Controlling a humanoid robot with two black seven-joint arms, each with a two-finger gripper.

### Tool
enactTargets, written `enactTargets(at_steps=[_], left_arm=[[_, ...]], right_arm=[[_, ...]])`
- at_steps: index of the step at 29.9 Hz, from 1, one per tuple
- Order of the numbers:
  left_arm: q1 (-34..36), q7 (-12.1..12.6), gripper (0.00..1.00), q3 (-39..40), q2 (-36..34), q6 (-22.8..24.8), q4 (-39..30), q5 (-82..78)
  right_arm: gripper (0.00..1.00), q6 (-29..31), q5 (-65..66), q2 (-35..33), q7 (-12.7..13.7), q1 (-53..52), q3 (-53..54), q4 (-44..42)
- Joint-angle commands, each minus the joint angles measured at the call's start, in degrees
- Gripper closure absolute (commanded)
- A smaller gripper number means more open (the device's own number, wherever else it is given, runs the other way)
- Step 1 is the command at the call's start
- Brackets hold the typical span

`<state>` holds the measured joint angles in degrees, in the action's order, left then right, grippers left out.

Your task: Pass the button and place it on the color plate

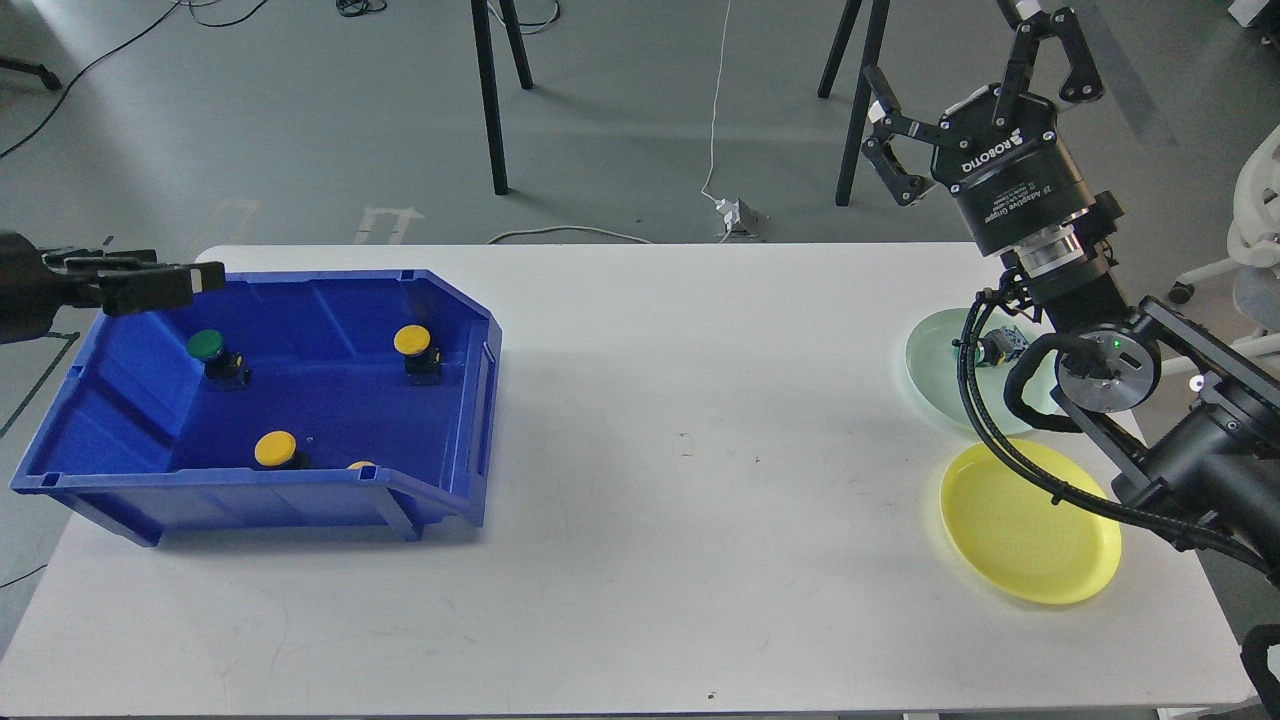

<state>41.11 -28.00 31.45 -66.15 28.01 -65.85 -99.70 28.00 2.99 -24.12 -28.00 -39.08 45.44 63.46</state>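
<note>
A blue bin [470, 400] at the left holds a green button [205, 345] and three yellow buttons, at the back [412, 340], at the front [274, 448], and one half hidden by the front wall [360, 465]. My left gripper [150, 285] hovers side-on over the bin's back left corner, with nothing visible in it. My right gripper [945, 50] is open and empty, raised high at the back right. A pale green plate [935, 365] carries one button [1000, 347], whose cap is hidden behind my arm's cable. The yellow plate [1030, 520] is empty.
My right arm [1180, 450] crosses above both plates at the table's right edge. Black stand legs [488, 100] and a white cable lie on the floor beyond the table's far edge. An office chair [1250, 240] stands at the far right.
</note>
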Motion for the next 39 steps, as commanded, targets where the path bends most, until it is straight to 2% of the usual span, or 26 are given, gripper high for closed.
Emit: enactTargets(at_steps=[1, 11, 24, 39], left_arm=[[0.0, 0.0, 0.09, -3.1, 0.4, 0.0, 0.0, -6.9], [0.1, 0.0, 0.09, -6.3, 5.6, 0.0, 0.5, -7.0], [0.0, 0.0, 0.09, -6.3, 16.2, 0.0, 12.9, -6.9], [-1.9, 0.0, 0.09, -6.3, 18.7, 0.0, 12.9, -6.3]], right_arm=[[0.02, 0.0, 0.0, -0.4, 0.0, 1.1, 0.1, 0.0], [0.02, 0.0, 0.0, -0.7, 0.0, 2.2, 0.2, -0.1], [0.02, 0.0, 0.0, -1.1, 0.0, 2.6, 0.1, -0.4], [0.02, 0.0, 0.1, -1.6, 0.0, 3.0, 0.2, -0.4]])
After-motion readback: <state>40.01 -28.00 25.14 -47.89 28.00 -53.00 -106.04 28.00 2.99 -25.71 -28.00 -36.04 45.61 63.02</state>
